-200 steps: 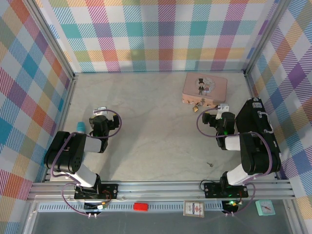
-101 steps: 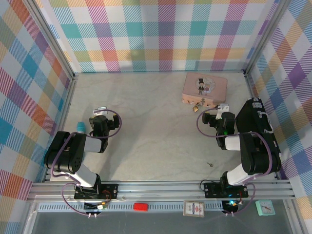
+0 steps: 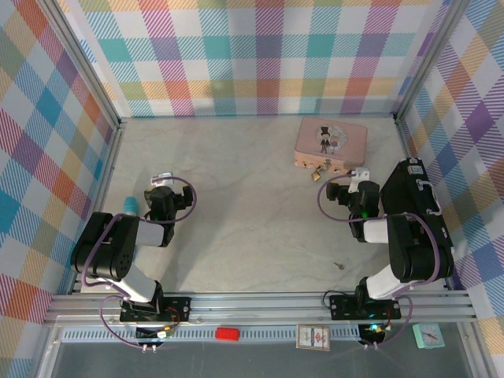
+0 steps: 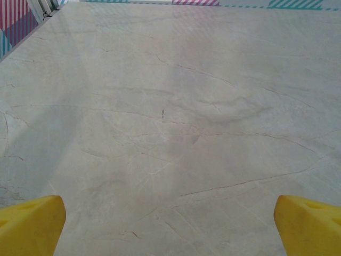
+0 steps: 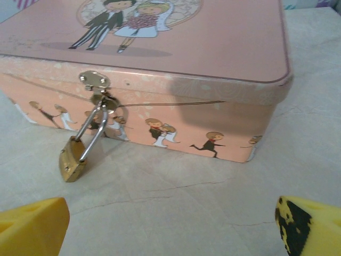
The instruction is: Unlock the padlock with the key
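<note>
The tiny brass padlock (image 3: 316, 171) hangs by its silver shackle from the clasp of the pink tin (image 3: 332, 142) at the back right. In the right wrist view the padlock (image 5: 72, 162) leans on the table against the tin's front wall (image 5: 213, 114), its shackle closed. The small dark key (image 3: 339, 265) lies on the table near the right arm's base. My right gripper (image 3: 339, 187) (image 5: 170, 229) is open, just in front of the tin and holding nothing. My left gripper (image 3: 163, 181) (image 4: 170, 229) is open over bare table at the left.
Plaid walls close the table on three sides. A teal object (image 3: 130, 205) sits by the left arm. Beyond the front rail lie a red block (image 3: 227, 334), a card (image 3: 313, 337) and a teal clock (image 3: 429, 336).
</note>
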Controlling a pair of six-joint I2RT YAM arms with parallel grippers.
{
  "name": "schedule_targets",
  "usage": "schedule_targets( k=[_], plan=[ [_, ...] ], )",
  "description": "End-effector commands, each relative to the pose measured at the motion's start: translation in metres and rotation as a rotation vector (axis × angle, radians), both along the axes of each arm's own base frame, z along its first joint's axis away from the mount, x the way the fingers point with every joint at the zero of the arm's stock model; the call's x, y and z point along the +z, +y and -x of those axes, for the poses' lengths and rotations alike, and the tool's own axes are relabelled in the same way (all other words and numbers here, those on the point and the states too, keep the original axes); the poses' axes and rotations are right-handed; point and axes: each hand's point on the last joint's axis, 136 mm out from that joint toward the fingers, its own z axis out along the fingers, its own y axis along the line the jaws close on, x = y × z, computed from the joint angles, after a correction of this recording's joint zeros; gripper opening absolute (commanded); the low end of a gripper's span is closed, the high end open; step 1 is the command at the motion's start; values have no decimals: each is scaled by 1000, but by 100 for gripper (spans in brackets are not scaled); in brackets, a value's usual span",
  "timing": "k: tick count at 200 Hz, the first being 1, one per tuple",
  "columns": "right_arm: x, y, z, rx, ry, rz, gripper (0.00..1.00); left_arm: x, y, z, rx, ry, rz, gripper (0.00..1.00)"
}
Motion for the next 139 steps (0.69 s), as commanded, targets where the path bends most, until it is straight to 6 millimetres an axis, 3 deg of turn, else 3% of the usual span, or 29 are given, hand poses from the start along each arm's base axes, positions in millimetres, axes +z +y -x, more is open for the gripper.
schedule_targets(
  k=[1,43,77,94,109,124,139],
  plan=[
    [19,14,0,91,-62,4,99,30,-1,4,14,-96,-26,100],
    [55,39,18,169,-74,69,99,75,-10,23,32,-181,-87,100],
    [111,62,28,214,-60,-70,99,116,-8,36,113,-153,125,100],
    [133,62,35,178,20,-159,99,134,-16,41,87,-146,232,100],
    [150,53,43,106,82,-195,99,147,-12,54,136,-142,325,100],
    [161,43,54,33,132,-223,99,150,3,73,249,-104,395,100],
    [168,39,65,-12,166,-275,99,152,0,81,221,-57,386,100]
  ],
)
